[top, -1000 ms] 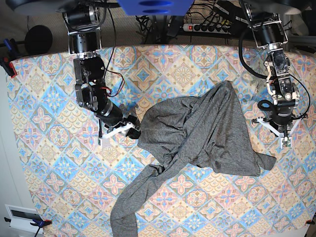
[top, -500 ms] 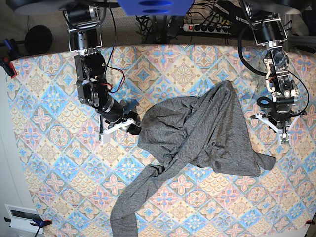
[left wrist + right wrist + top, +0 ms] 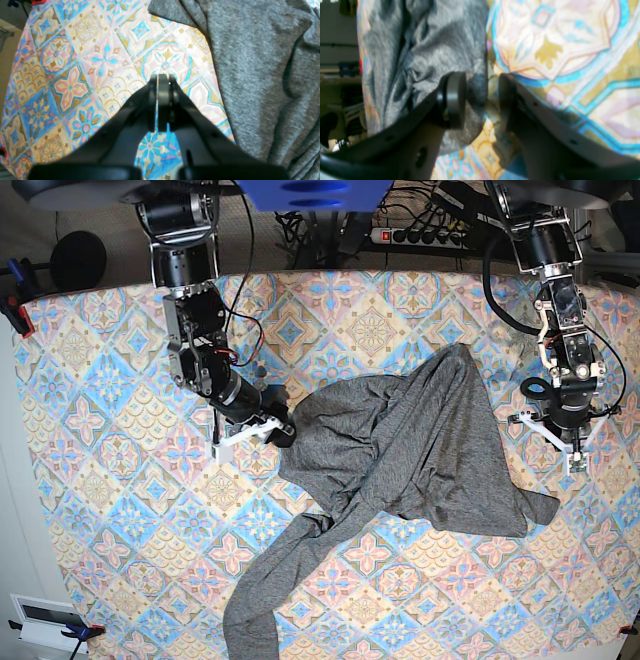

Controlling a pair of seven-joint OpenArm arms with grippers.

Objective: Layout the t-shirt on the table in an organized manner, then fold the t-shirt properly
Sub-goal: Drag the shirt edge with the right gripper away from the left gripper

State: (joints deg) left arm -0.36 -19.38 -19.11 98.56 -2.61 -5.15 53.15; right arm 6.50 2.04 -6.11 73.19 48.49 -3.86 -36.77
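Observation:
The dark-grey t-shirt point(image 3: 410, 445) lies crumpled in the middle of the table point(image 3: 100, 480), with one long sleeve point(image 3: 270, 575) trailing toward the front edge. My right gripper point(image 3: 262, 435) is at the shirt's left edge, jaws open. In the right wrist view, one finger point(image 3: 452, 100) rests over the t-shirt point(image 3: 420, 50) and the other over the bare table point(image 3: 557, 37), so the cloth's edge lies in the gap of the right gripper point(image 3: 481, 97). My left gripper point(image 3: 572, 455) hangs to the right of the shirt. In its wrist view the left gripper point(image 3: 162, 80) is shut and empty above the table point(image 3: 75, 62), with the t-shirt point(image 3: 262, 62) beside it.
A power strip point(image 3: 420, 235) and cables lie behind the table's back edge. Red clamps point(image 3: 20, 315) grip the table's left edge. A white box point(image 3: 45, 620) sits off the front-left corner.
My right gripper has shifted right and toward the back, closing in on the shirt's left edge, still open. The left arm has hardly moved. The shirt lies as before.

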